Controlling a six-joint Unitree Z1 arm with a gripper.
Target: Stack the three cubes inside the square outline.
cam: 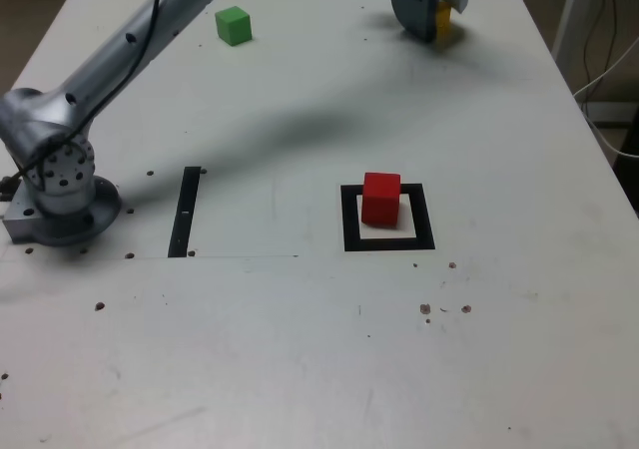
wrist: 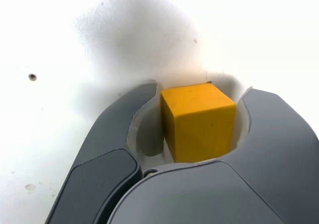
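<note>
Arm (cam: 120,55) stretched across table, end effector (wrist: 199,134) clamped around yellow cube (wrist: 199,122).

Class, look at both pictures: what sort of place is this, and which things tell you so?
Probably a robotics lab bench: a robot arm bolted to a white table, a taped square outline, and loose cables at the edge.

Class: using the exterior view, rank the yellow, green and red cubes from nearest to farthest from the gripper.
1. Yellow cube: between the jaws of the gripper, far right.
2. Green cube: far edge, to the left.
3. Red cube: nearer the camera, inside the square outline.
</note>
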